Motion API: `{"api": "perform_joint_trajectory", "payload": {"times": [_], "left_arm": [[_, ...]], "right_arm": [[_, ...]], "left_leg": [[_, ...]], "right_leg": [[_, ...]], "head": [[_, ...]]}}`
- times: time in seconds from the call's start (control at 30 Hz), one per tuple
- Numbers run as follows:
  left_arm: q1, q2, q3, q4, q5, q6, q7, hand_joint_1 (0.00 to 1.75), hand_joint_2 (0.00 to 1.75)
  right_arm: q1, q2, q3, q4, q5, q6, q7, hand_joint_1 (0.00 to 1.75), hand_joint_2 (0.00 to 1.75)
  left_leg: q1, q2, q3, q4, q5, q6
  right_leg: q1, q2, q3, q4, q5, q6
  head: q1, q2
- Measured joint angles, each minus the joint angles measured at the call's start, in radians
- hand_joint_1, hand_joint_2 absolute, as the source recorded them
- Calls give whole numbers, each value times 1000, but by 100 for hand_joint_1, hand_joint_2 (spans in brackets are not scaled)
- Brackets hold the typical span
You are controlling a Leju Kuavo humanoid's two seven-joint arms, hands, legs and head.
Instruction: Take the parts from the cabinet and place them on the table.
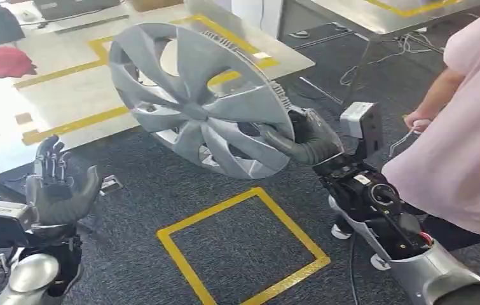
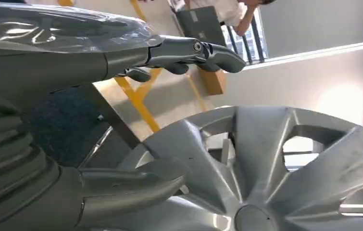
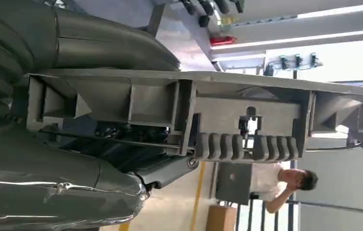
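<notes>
Carrying the silver spoked plastic wheel cover (image 1: 202, 98) mid-air, the right hand (image 1: 307, 140) grasps its rim above the dark carpet; the left hand (image 1: 56, 184) is raised, open and empty. Next, probably, lowering it flat onto the pale yellow-taped desk (image 1: 65, 89) beyond.

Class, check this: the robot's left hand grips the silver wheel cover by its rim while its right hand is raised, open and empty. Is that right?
Not quite: the hands are swapped. In the head view the right hand grips the silver wheel cover by its rim, while the left hand is raised, open and empty.
</notes>
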Motion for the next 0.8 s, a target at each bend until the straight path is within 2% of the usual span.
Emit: {"api": "perform_joint_trajectory", "payload": {"times": [0.07,0.1,0.13,0.2,0.23,0.27,0.3,0.33,0.4,0.43,0.47,0.5,0.53,0.57,0.6,0.63,0.67,0.73,0.77,0.8], "left_arm": [[-3,0,0,0,-2,0,0,0,175],[-3,0,0,0,-2,0,0,0,175],[-3,0,0,0,-2,0,1,0,175],[-5,0,0,0,-3,-1,3,0,175],[-6,0,0,0,-3,-1,3,0,175],[-8,-1,0,0,-5,-1,3,0,175],[-8,-3,0,0,-5,-1,3,0,175],[-9,-3,0,0,-6,-2,3,0,175],[-7,-3,0,0,-8,-2,3,0,175],[-6,-3,0,0,-8,-2,3,0,175],[-5,-4,0,0,-8,-3,3,0,175],[-4,-4,0,0,-8,-3,3,0,175],[-4,-5,0,0,-8,-3,3,0,175],[-4,-6,0,0,-8,-3,3,0,175],[-4,-6,0,0,-8,-3,3,0,175],[-5,-6,0,0,-8,-3,3,0,175],[-6,-6,0,0,-8,-3,3,0,175],[-5,-6,0,0,-8,-3,3,0,175],[-8,-6,0,0,-10,-3,3,0,175],[-8,-6,0,-1,-10,-3,3,0,175]], "right_arm": [[2,0,0,2,2,-2,0,175,175],[2,0,0,2,2,-2,-1,175,175],[1,0,0,2,3,-2,-3,175,175],[2,0,0,2,3,-2,-3,175,175],[4,0,0,2,5,-3,-3,175,175],[6,0,-2,1,7,-3,-3,175,175],[8,0,-3,1,17,-3,-3,175,175],[8,0,-3,1,22,-3,-3,175,175],[10,0,-3,1,22,-3,-3,175,175],[14,0,-3,1,23,-3,-3,175,175],[17,0,-2,1,23,-3,-2,175,175],[20,0,-2,1,23,-3,-2,175,175],[20,0,-2,1,23,-3,-2,175,175],[20,0,-3,1,23,-2,-1,175,175],[20,0,-4,1,23,-3,-1,175,175],[19,0,-4,1,23,-3,-2,175,175],[16,0,-4,1,23,-3,-3,175,175],[17,0,-3,1,23,-3,-2,175,175],[18,0,-3,1,23,-3,-2,175,175],[19,0,-5,0,24,-3,-2,175,175]], "left_leg": [[2,-1,60,-183,123,4],[3,-8,82,-248,145,9],[-1,-16,98,-266,130,13],[-3,-16,97,-267,119,28],[-6,-16,99,-267,116,33],[2,-14,109,-277,116,39],[4,-14,120,-282,113,45],[4,-13,127,-283,108,52],[4,-9,137,-283,98,55],[4,-8,143,-282,92,55],[5,-8,152,-282,86,53],[5,-8,164,-282,77,51],[6,-8,178,-282,68,49],[7,-8,193,-282,58,45],[7,-8,206,-282,48,39],[-2,-8,208,-282,43,33],[-1,-7,204,-280,43,30],[-2,0,200,-284,43,25],[-4,3,204,-283,36,16],[1,1,202,-267,22,11]], "right_leg": [[-2,12,19,4,-16,7],[-2,15,20,4,-24,12],[4,21,18,10,-30,20],[2,22,18,7,-34,30],[-3,23,21,4,-37,35],[-1,19,24,6,-44,42],[-2,-8,12,31,-57,47],[-3,-25,-20,97,-86,54],[-7,-34,-118,275,-149,63],[-9,-35,-158,340,-161,66],[-11,-36,-177,357,-148,67],[-14,-37,-170,322,-107,68],[-14,-39,-141,243,-48,67],[-14,-43,-100,138,20,64],[-13,-51,-71,50,63,62],[-1,-52,-53,46,47,59],[-4,-50,-38,27,35,50],[-3,-44,-42,22,21,40],[-9,-40,-33,16,19,34],[-10,-39,-23,10,18,28]], "head": [[-8,0],[-12,0],[-18,0],[-9,0],[-10,0],[-10,0],[-8,0],[3,0],[14,0],[17,0],[20,0],[24,0],[27,0],[33,0],[40,0],[38,0],[39,0],[31,0],[26,0],[28,0]]}}
